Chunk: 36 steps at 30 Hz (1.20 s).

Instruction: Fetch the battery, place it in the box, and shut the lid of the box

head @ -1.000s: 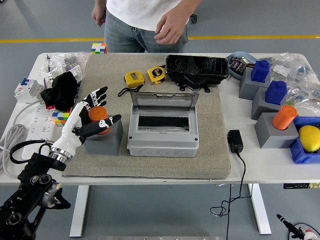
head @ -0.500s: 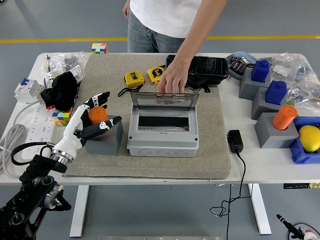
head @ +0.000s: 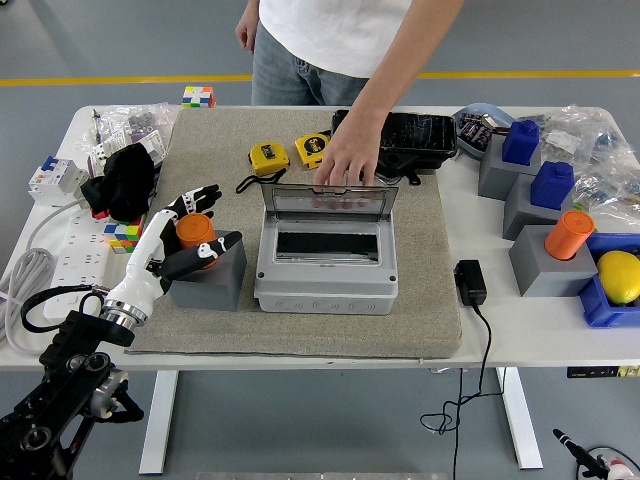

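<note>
We are cupping the left hand (head: pixel 178 240) around the battery (head: pixel 196 236), fingers spread, not clamped. It looks light, rigid, smooth; grip its sides. A person's hand (head: pixel 347 160) is holding the lid (head: pixel 328 201).

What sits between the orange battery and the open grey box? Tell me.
In the head view, only the left hand's thumb tip, the grey block's right part and bare mat lie between the orange battery and the grey box. The left hand's thumb lies across the battery's front.
</note>
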### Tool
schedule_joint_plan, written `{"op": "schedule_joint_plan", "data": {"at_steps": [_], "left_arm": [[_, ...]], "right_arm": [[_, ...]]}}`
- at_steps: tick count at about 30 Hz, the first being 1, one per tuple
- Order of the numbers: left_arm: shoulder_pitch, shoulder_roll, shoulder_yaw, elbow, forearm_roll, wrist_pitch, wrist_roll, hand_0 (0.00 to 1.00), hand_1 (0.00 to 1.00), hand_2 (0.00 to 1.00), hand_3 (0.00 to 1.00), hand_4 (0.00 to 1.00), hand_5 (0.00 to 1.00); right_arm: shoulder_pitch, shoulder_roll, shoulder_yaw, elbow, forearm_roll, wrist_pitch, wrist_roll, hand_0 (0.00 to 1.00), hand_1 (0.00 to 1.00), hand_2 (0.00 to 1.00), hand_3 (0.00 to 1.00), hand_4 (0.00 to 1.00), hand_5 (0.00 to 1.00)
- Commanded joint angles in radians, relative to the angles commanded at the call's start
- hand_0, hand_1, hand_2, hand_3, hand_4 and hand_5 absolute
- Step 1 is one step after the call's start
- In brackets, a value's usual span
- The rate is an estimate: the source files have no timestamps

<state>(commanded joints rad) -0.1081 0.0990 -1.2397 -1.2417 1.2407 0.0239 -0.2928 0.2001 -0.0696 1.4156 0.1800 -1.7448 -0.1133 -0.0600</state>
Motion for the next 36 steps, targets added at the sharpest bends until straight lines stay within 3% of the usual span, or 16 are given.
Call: {"op": "schedule_joint_plan", "data": {"at_steps": [2,3,8,9,26,27,32,33,36], "left_arm": [[0.000,0.000,0.001,0.000,0.001,0.001,0.000,0.850,0.902,0.846,0.828,0.998,0.254],[0.000,0.000,0.001,0.000,0.001,0.001,0.000,0.713,0.829,0.822,0.815,0.998,0.257],[0.000,0.000,0.002,0.002,0.000,0.002,0.001,0.713,0.829,0.822,0.815,0.998,0.257],[0.001,0.000,0.003,0.002,-0.001,0.002,0.001,0.590,0.752,0.801,0.800,0.998,0.258],[0.000,-0.001,0.014,0.001,0.002,0.015,-0.002,0.490,0.700,0.774,0.772,0.998,0.250],[0.000,-0.001,0.014,0.000,0.005,0.016,-0.002,0.465,0.679,0.716,0.740,0.998,0.192],[0.001,0.000,0.015,-0.002,0.022,0.026,0.002,0.465,0.679,0.716,0.740,0.998,0.192],[0.001,0.000,0.015,-0.002,0.025,0.029,0.003,0.441,0.638,0.582,0.650,0.998,0.075],[0.002,-0.001,0.016,-0.002,0.035,0.039,0.005,0.441,0.638,0.582,0.650,0.998,0.075]], "right_arm": [[0.000,0.001,-0.001,0.000,0.001,0.000,0.000,0.886,0.853,0.793,0.823,0.998,0.998],[0.000,0.001,-0.001,0.000,0.001,0.000,0.000,0.887,0.852,0.793,0.822,0.998,0.998],[0.000,0.002,-0.001,0.000,0.001,0.000,0.000,0.887,0.852,0.793,0.822,0.998,0.998],[0.000,0.002,0.002,0.000,-0.001,0.000,0.000,0.887,0.853,0.794,0.822,0.998,0.998],[0.000,0.001,0.005,0.000,-0.002,0.000,0.001,0.887,0.854,0.794,0.822,0.998,0.998],[0.000,0.000,0.003,0.000,0.000,-0.001,0.001,0.887,0.854,0.794,0.822,0.998,0.998],[0.000,0.001,0.001,0.000,0.003,-0.001,0.001,0.887,0.854,0.794,0.822,0.998,0.998],[0.000,0.001,0.001,0.000,0.002,-0.001,0.001,0.886,0.854,0.794,0.822,0.998,0.998],[-0.001,0.001,0.001,0.000,0.003,-0.001,0.002,0.886,0.854,0.794,0.822,0.998,0.998]]}}
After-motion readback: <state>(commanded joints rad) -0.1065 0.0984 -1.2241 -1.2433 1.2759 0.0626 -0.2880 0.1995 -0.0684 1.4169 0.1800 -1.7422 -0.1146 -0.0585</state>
